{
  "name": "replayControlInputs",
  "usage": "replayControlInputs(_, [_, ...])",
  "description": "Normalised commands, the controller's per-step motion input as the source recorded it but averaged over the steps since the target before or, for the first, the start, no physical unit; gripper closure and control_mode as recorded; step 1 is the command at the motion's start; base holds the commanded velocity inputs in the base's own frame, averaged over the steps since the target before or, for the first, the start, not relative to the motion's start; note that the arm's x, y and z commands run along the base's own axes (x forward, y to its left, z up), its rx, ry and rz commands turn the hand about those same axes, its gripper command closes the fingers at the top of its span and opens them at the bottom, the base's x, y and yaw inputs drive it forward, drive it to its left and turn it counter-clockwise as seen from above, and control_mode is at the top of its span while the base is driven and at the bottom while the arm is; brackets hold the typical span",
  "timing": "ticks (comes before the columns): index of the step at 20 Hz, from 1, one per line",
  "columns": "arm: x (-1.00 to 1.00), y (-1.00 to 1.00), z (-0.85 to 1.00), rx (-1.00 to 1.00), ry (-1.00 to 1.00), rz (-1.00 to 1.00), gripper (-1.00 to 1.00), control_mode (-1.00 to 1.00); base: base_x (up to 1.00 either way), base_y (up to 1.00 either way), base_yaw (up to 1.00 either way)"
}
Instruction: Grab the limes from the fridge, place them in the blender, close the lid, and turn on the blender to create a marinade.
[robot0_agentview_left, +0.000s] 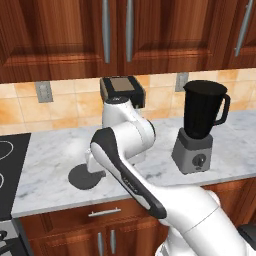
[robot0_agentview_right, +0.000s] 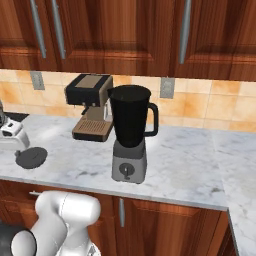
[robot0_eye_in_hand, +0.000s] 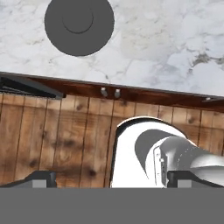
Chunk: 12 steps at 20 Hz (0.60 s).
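Left base view first: I see the blender standing on the marble counter with its jar open at the top, and the lid lying flat on the counter well to its left, partly behind my arm. A coffee machine sits against the tiled wall.

Right base view: blender near the counter's front edge, coffee machine just behind and to its left, lid well apart at the far left.

Hand view: the camera looks straight down, the lid on the marble near the top, wooden floor below. My gripper stands fully open and holds nothing.

I can't see inside the jar, so I can't confirm the limes are in. I judge the lid step is in hand: next I'd need to bring the fingers over the lid, lower, and pinch it.
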Motion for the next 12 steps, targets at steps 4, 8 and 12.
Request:
replayControlInputs(4, [0.32,0.26,-0.21,0.02,0.03,-0.04,-1.0,-1.0,0.0,0.0,0.0])
replayControlInputs(8, [0.32,0.43,-0.2,0.0,0.0,-0.01,-1.0,-1.0,0.0,0.0,0.0])
replayControlInputs(12, [0.55,0.07,-0.47,0.0,0.0,-0.03,-1.0,-1.0,0.0,0.0,0.0])
